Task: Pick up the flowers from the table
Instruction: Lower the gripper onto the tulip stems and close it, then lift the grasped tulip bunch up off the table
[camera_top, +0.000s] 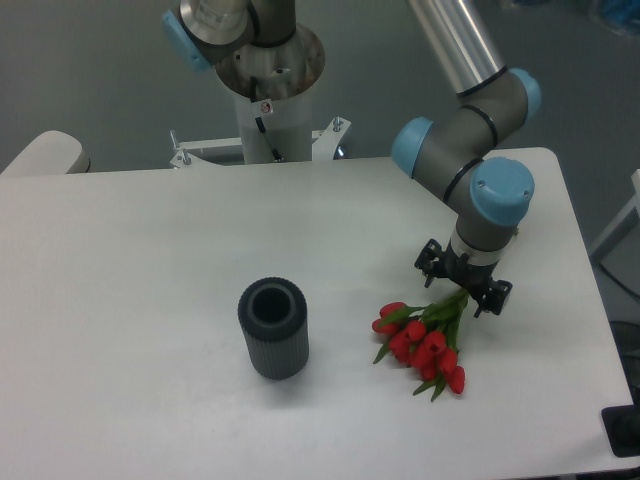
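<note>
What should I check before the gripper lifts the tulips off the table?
1. Gripper positioned at the stem end of the flowers: ok, it sits right over the green stems.
2. Gripper shut on the stems: not yet, the fingers are still open.
3. Flower heads still resting on the table: ok, the red heads lie flat with their shadow tight beneath.
4. Vase clear of the lift path: ok, it stands upright well away from the bunch, toward the image left.
5. Bunch intact: ok, the heads lie clustered together, with no loose stem visible.
</note>
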